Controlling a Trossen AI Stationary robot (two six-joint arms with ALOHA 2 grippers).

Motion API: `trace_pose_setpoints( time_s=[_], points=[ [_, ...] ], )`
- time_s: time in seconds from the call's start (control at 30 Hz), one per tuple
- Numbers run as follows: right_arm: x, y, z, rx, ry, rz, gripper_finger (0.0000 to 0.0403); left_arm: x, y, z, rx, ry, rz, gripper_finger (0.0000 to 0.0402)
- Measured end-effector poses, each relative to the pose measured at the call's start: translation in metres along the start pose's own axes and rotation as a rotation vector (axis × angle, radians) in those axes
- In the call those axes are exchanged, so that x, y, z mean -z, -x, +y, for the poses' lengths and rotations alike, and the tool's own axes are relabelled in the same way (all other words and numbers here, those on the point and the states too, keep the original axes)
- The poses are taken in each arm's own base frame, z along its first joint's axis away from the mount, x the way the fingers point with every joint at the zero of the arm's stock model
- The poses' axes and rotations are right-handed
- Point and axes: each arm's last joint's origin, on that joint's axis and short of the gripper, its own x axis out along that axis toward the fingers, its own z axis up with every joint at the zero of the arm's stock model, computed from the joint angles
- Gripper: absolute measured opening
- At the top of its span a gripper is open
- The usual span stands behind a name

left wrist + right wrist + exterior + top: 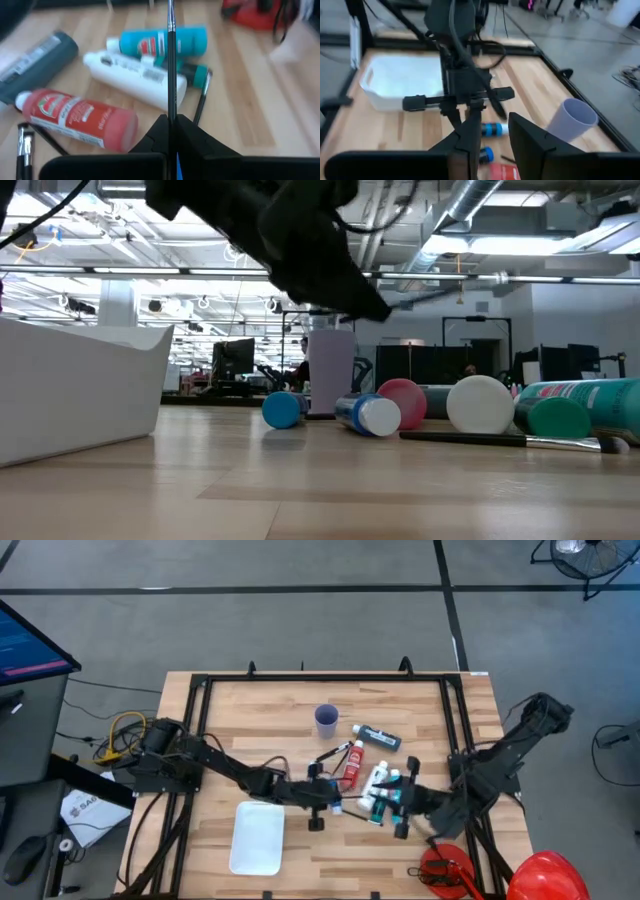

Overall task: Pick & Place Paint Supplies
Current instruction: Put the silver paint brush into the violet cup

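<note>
Left fingers (322, 803), just past the far right corner of the white rectangular plastic tray (257, 837), are pinched shut on a thin dark-handled paintbrush (171, 60), holding it near one end so that its shaft juts out over the bottle cluster.

Doing this step well likely means lifting the brush clear before swinging back over the tray. The long free end could sweep the bottles, and a thin round handle may pivot in the grip. A low, slow release inside the tray walls seems safest.

The right fingers (490, 145) stand apart with nothing between them, waiting on the cluster's far side from the tray.

To the tray's right on the wooden surface (240, 710) lie:
- one red plastic paint bottle (80, 117)
- one white bottle (135, 75)
- one light blue bottle (165, 41)
- one darker teal bottle (192, 72), partly hidden
- one dark grey bottle (40, 62)
- what look like two dark blue bottles (283, 410)

Besides the held brush, at least two more brushes rest among the bottles. One pale purple paper cup (326, 720) stands beyond the tray, and there is one tray.
</note>
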Motion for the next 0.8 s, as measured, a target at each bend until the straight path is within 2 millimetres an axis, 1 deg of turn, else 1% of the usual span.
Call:
trace_pose_setpoints(
  time_s=[0.07,0.2,0.27,0.37,0.43,0.5,0.57,0.67,0.8],
  points=[
    [0.007,0.004,-0.005,-0.025,-0.032,-0.059,0.0090,0.003,0.012,0.008,0.004,0.043,-0.090,0.0005],
    [0.018,0.006,-0.009,-0.055,-0.046,-0.168,0.0090,0.012,0.048,0.024,0.031,0.156,-0.336,0.0004],
    [0.019,0.005,-0.010,-0.057,-0.060,-0.219,0.0090,0.019,0.066,0.030,0.064,0.199,-0.464,0.0004],
    [0.019,-0.004,-0.014,-0.019,-0.065,-0.272,0.0090,0.027,0.089,0.034,0.113,0.251,-0.640,0.0004],
    [0.018,-0.016,-0.016,0.020,-0.061,-0.301,0.0090,0.031,0.098,0.036,0.132,0.274,-0.722,0.0004],
    [0.017,-0.030,-0.017,0.058,-0.062,-0.331,0.0090,0.035,0.103,0.034,0.136,0.260,-0.770,0.0004],
    [0.016,-0.046,-0.019,0.051,-0.058,-0.367,0.0090,0.036,0.104,0.032,0.125,0.253,-0.794,0.0004],
    [0.009,-0.065,-0.023,0.010,-0.108,-0.488,0.0091,0.037,0.099,0.030,0.096,0.254,-0.776,0.0004],
    [0.006,-0.084,-0.030,-0.023,-0.158,-0.619,0.0099,0.033,0.092,0.026,0.098,0.260,-0.788,0.0004]
  ],
)
